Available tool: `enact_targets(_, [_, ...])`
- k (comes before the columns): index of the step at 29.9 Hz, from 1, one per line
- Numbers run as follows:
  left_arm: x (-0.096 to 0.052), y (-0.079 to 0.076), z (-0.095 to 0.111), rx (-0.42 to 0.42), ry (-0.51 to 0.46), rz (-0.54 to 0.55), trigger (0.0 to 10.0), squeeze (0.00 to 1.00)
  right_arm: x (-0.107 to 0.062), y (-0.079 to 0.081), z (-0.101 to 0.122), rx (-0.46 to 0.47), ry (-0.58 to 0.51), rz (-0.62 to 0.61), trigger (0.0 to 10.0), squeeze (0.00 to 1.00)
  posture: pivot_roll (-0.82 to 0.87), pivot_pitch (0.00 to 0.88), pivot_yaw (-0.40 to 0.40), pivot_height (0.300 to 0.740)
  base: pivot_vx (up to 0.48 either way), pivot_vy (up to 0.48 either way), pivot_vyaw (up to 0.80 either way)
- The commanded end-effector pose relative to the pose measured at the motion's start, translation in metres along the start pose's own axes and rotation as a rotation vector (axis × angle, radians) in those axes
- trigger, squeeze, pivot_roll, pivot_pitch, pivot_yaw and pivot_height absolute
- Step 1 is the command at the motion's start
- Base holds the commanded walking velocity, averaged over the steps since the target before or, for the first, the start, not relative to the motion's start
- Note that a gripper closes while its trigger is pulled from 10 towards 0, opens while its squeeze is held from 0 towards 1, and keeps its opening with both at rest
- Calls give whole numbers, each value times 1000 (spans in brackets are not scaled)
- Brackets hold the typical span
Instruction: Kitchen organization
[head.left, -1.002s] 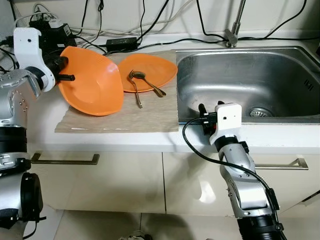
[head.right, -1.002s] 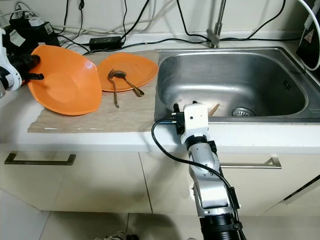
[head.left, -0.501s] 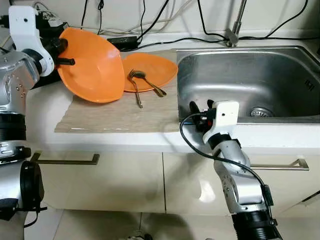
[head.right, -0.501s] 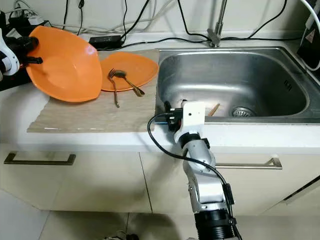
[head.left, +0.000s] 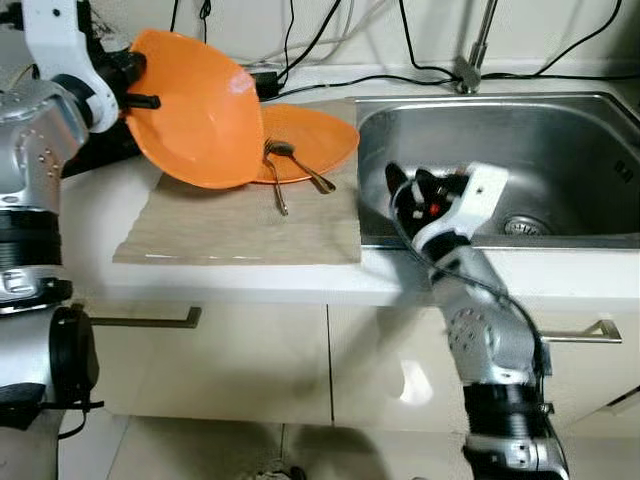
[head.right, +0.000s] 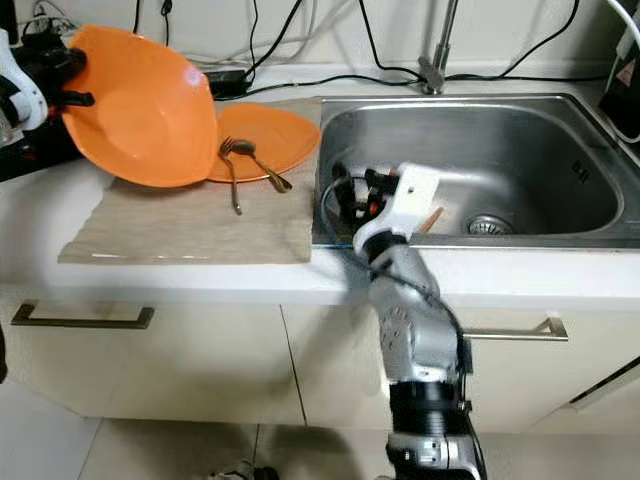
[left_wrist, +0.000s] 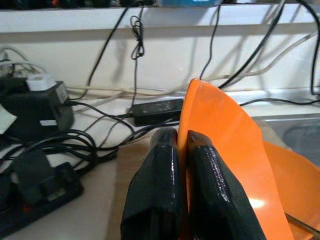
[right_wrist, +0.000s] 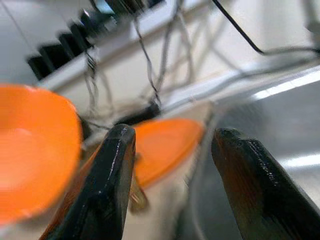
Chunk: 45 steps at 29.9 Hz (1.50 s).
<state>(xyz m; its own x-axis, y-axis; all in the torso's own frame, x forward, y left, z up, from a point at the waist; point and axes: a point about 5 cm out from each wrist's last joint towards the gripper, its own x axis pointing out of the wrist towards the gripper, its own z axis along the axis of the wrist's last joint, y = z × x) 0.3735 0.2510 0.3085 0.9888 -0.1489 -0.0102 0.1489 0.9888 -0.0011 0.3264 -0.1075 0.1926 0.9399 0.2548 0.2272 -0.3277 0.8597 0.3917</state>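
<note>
Eye views: now lifts the tilted plate (head.left: 200, 120) higher than a moment ago, left of the flat plate (head.left: 320, 140); looks close to stacking. Blocks the way: fork (head.left: 274, 185) and spoon (head.left: 300, 168) on the flat plate. Now reaches over the sink (head.left: 560, 150) rim with the right gripper (head.left: 410, 190).

Left wrist view: pinches the tilted plate's rim tight in the left gripper (left_wrist: 182, 137), with cables (left_wrist: 135, 45) behind.

Right wrist view: spreads the fingers wide, holding nothing.

Left hand (head.left: 140, 85) holding tilted orange bowl (head.left: 200, 120) above mat (head.left: 240, 220), sink (head.left: 560, 170) beside
</note>
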Motion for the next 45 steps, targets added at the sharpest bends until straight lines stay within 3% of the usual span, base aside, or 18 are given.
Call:
enact_targets(1, [-3, -6, 26, 21, -87, -25, 0, 0, 3, 4, 2, 25, 5, 26, 10000, 0, 12, 0, 99, 740, 0, 0, 0])
enact_targets(10, [-1, -19, 32, -11, -114, -68, 0, 0, 14, 6, -8, 134, 50, 39, 10000, 0, 14, 0, 99, 740, 0, 0, 0])
enact_targets(14, [-1, -23, 39, -62, -149, -84, 0, 0, 18, 11, -26, 198, 103, 49, 10000, 0, 19, 0, 97, 740, 0, 0, 0])
enact_targets(21, [-2, -34, 50, -123, -186, -118, 0, 0, 27, 21, -37, 263, 120, 86, 10000, 0, 28, 0, 97, 740, 0, 0, 0])
enact_targets(30, [-5, -43, 59, -167, -214, -149, 0, 0, 40, 35, -28, 328, 64, 167, 10000, 0, 32, 0, 97, 740, 0, 0, 0])
enact_targets(39, [-6, -44, 58, -177, -210, -149, 0, 0, 46, 50, -15, 344, 19, 235, 10000, 0, 32, 0, 96, 740, 0, 0, 0])
enact_targets(45, [-5, -53, 57, -203, -204, -178, 0, 0, 53, 66, -14, 352, 16, 290, 10000, 0, 32, 0, 98, 740, 0, 0, 0])
